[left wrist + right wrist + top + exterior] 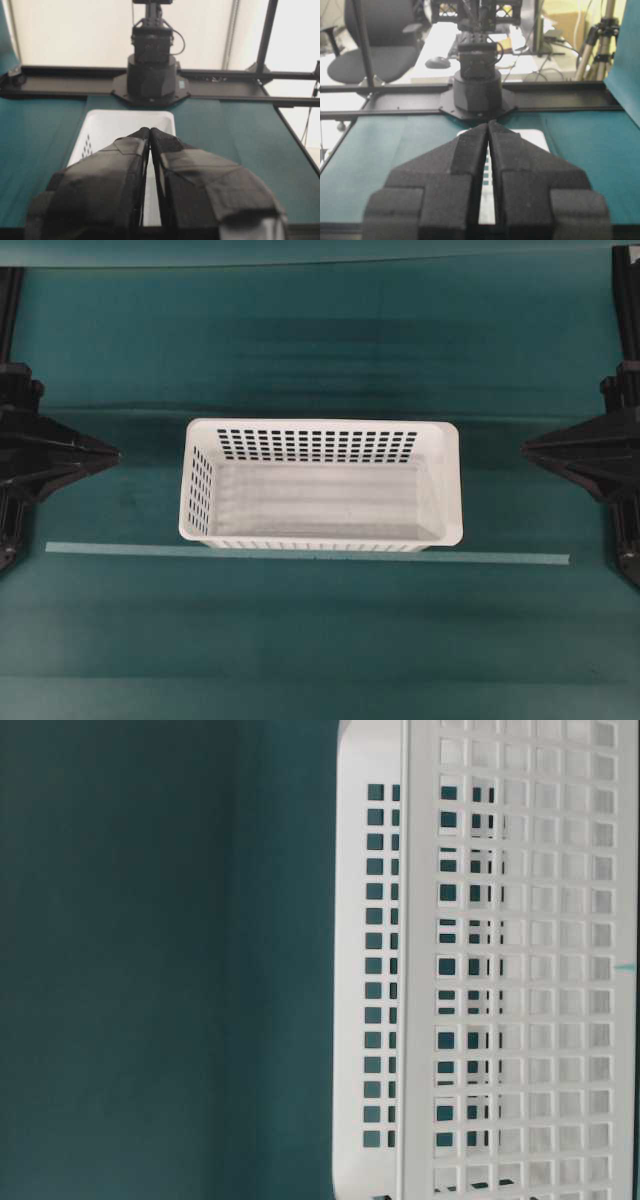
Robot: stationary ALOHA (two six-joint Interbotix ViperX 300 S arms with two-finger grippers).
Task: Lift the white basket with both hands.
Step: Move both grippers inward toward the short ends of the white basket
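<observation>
The white basket point(444, 485) stands upright and empty in the middle of the teal table, with holed walls. It also shows close up in the table-level view point(520, 960), ahead in the left wrist view point(125, 122) and behind the fingers in the right wrist view point(535, 136). My left gripper point(115, 453) is shut and empty at the left edge, well clear of the basket's left end. In its wrist view the left gripper point(150, 131) has its tips together. My right gripper point(526, 448) is shut and empty at the right edge, apart from the basket's right end; its tips meet in the right wrist view point(488, 124).
A thin pale strip point(500, 558) lies across the table just in front of the basket. Black arm bases stand at each side: the opposite base point(151, 65) and the other base point(477, 75). A chair point(375, 45) and desks stand beyond the table.
</observation>
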